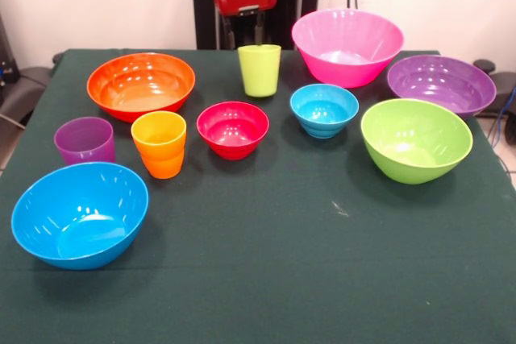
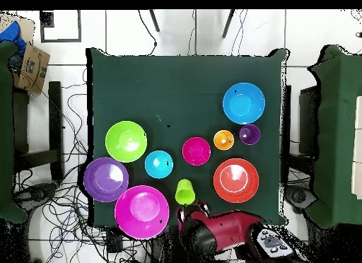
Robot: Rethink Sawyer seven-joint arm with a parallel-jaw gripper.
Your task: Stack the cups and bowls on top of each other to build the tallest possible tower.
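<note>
Three cups are apart: lime green [image 1: 260,70] at the back middle, tipped back toward my gripper, ridged orange [image 1: 159,144] and purple [image 1: 85,141] upright to the left. The bowls sit singly around them: pink [image 1: 347,47], orange [image 1: 141,84], blue [image 1: 81,213], lime green [image 1: 416,140], purple [image 1: 441,84], small red [image 1: 233,129] and small light blue [image 1: 324,109]. Nothing is nested, so no tower is in view. My gripper [image 1: 244,30] hangs just behind the lime green cup [image 2: 184,191], holding nothing, its lower part hidden by the cup.
All of it rests on a dark green tablecloth [image 1: 266,279]. In the overhead view, cables lie on the floor around the table, and a cardboard box [image 2: 30,66] sits beyond its left side.
</note>
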